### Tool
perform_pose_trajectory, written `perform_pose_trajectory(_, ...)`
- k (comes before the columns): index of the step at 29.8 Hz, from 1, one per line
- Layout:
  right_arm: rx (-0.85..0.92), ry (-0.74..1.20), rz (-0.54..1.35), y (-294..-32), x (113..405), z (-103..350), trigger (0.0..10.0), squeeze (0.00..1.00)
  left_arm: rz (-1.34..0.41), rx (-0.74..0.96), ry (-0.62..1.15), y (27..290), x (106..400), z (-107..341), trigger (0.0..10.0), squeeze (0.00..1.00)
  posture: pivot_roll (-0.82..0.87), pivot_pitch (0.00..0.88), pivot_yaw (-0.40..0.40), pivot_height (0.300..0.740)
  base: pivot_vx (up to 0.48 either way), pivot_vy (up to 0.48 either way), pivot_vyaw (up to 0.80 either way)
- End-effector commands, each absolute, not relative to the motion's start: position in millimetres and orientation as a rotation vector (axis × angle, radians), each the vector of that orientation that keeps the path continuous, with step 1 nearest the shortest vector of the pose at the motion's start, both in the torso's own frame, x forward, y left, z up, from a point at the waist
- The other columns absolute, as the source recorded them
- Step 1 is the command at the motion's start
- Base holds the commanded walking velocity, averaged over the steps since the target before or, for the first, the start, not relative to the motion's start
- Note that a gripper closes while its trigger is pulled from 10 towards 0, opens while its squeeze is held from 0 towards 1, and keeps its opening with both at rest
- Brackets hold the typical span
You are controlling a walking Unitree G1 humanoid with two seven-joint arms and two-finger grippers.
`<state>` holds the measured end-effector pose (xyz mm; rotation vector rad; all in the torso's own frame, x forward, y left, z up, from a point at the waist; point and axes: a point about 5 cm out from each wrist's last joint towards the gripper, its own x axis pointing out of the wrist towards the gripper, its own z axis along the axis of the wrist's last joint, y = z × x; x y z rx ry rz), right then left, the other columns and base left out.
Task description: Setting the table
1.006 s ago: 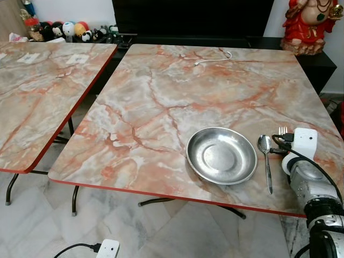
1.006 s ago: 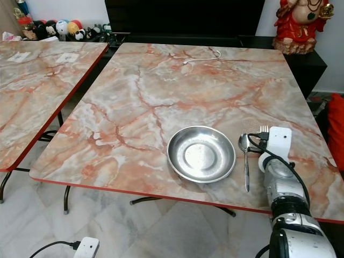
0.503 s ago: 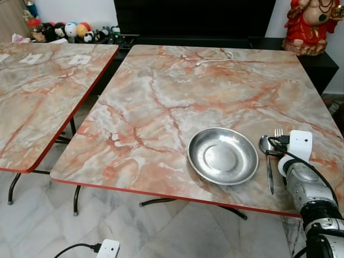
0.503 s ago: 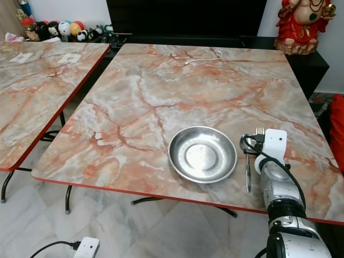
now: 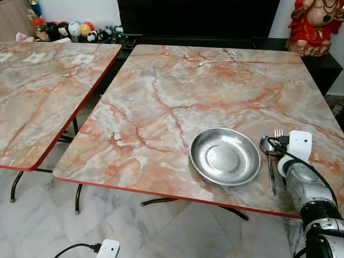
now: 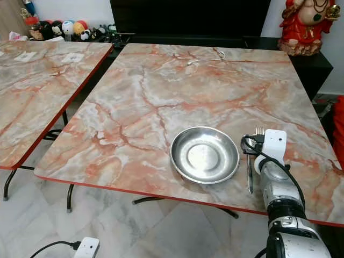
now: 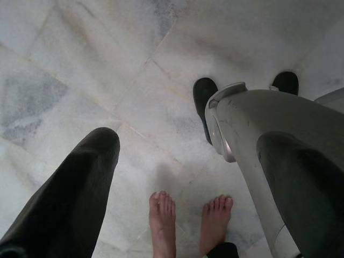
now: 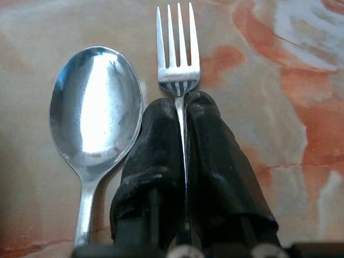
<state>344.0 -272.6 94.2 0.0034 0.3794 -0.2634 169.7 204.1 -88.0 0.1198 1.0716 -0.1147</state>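
A round steel plate point(image 5: 224, 156) lies near the front right of the marble table point(image 5: 172, 91). Just to its right a spoon point(image 5: 269, 161) rests on the tabletop, bowl pointing away from me. My right gripper point(image 8: 183, 102) is shut on a fork point(image 8: 178, 48), low over the table right beside the spoon point(image 8: 97, 118), tines pointing the same way. Whether the fork touches the table I cannot tell. In the eye views the fork's tines point(image 5: 278, 133) peek out past my right wrist point(image 5: 299, 145). My left gripper point(image 7: 191, 142) hangs open over the floor.
A second marble table point(image 5: 43, 91) stands to the left across a narrow gap. A white cable point(image 5: 217, 58) lies at the far edge of my table. A red statue point(image 5: 317, 27) sits behind. A person's bare feet point(image 7: 161, 220) stand on the tiled floor.
My right gripper with the fork has shifted a little left, closer to the spoon. The camera has drifted slightly; plate and spoon stay put.
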Motion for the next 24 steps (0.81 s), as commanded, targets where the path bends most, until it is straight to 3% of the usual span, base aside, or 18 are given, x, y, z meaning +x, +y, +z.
perform_pose_trajectory(1,0.007,0.378,-0.262,-271.1,343.0,93.2,10.0,0.0,-0.12,0.142,1.109,207.9,161.8,-90.9,10.0,0.0,0.06,0.049,0.031,0.74,0.0,0.0,0.0)
perform_pose_trajectory(24,-0.014,0.389,-0.274,-273.7,341.4,91.3,10.0,0.0,-0.119,0.143,1.11,208.2,161.4,-91.1,10.0,0.0,0.06,0.051,0.032,0.74,0.0,0.0,0.0)
